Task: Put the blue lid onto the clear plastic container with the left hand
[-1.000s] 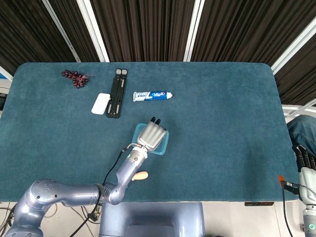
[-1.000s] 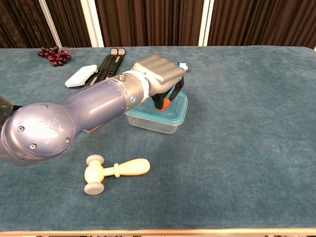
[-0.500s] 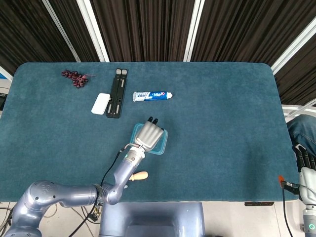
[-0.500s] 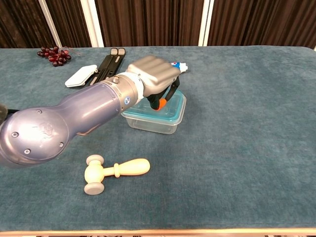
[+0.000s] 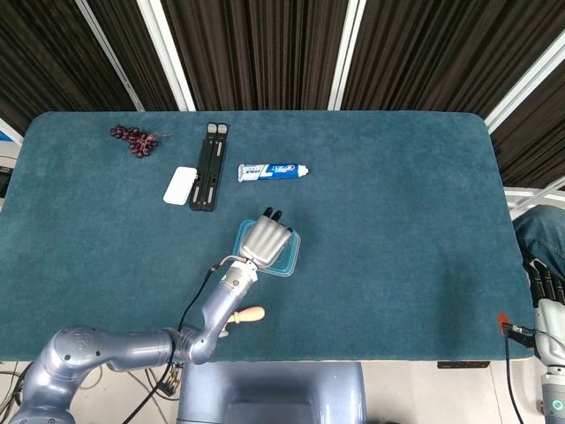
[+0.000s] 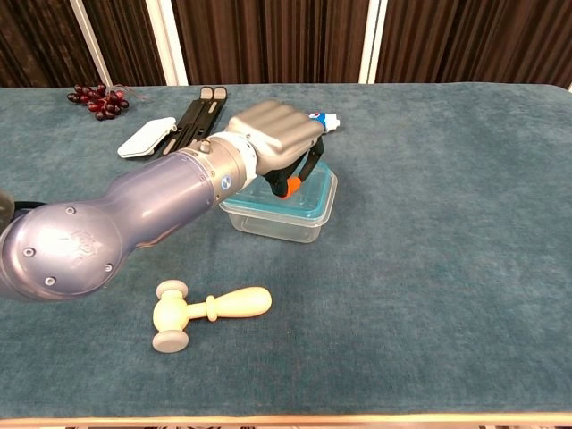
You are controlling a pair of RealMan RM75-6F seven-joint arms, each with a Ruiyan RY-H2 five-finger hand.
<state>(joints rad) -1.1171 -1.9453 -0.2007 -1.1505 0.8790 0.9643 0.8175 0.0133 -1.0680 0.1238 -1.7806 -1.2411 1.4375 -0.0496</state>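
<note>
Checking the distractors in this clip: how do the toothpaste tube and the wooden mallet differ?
The toothpaste tube is white and blue with print; the wooden mallet is plain pale wood. The tube lies beyond the clear plastic container, towards the far edge; the mallet lies on the robot's side of it. Both lie flat, untouched.

Dark slatted wall (image 5: pixel 265 53), white posts (image 5: pixel 168 53)

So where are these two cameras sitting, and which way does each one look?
Head view: high up, looking steeply down on the whole table; shows the left arm and left robot hand, plus the right robot hand at the edge.
Chest view: low, looking across the table toward the curtains; left arm fills the foreground.
Shared: left robot hand over the blue lid, the wooden mallet, the grapes.
</note>
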